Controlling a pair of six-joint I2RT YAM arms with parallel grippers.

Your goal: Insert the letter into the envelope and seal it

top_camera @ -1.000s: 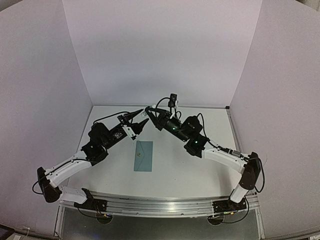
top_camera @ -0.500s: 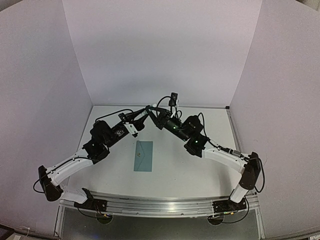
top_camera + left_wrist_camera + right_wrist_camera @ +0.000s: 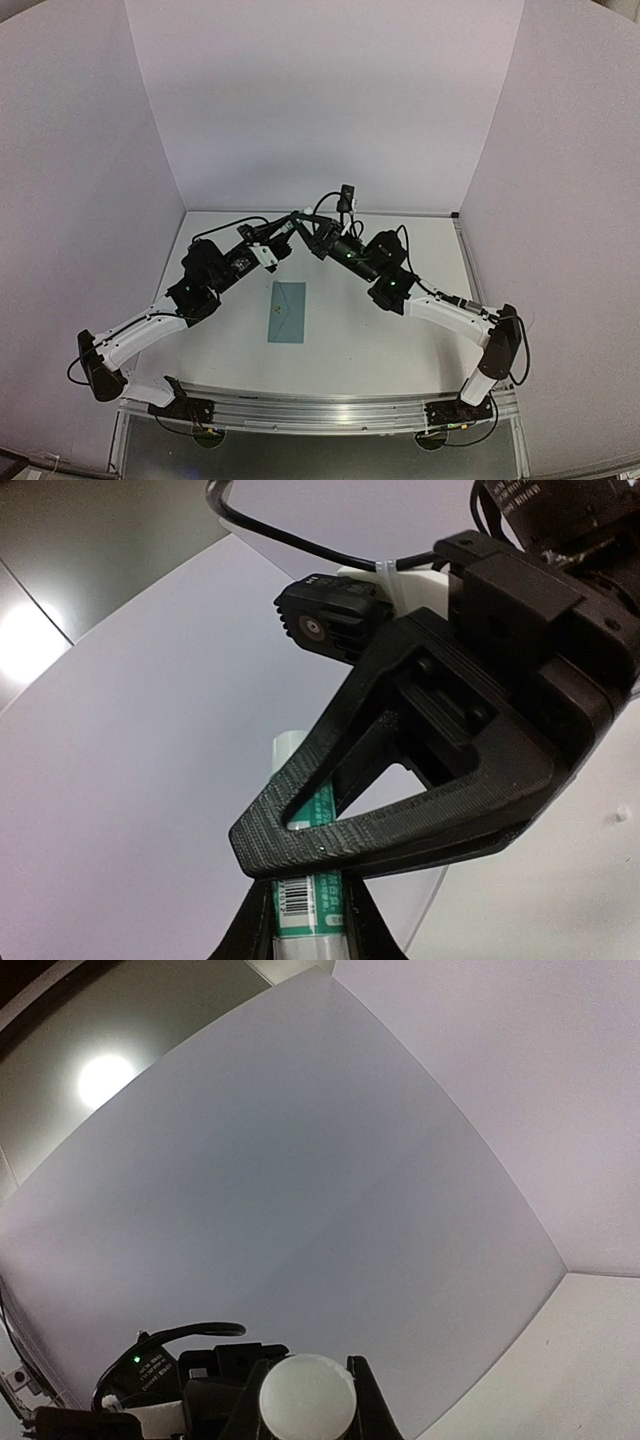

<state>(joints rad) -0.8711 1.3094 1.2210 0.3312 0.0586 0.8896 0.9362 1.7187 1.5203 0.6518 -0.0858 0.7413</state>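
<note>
Tabletop (image 3: 400,330): carries only the envelope, leaving room for the arms to work above it.
Envelope (image 3: 288,312): lies flat at mid-tabletop, well apart from both pincers, likely parked there to be glued. Its flap is too small to read.
Letter: not visible in any view, so it may already be inside.
Glue stick (image 3: 312,900): held in the air over the far tabletop, between both arms.
Left pincer (image 3: 306,925): narrow, clamped on the stick's labelled body.
Right pincer (image 3: 306,1400): narrow, holding the stick's round white end, probably to pull the cap off.
</note>
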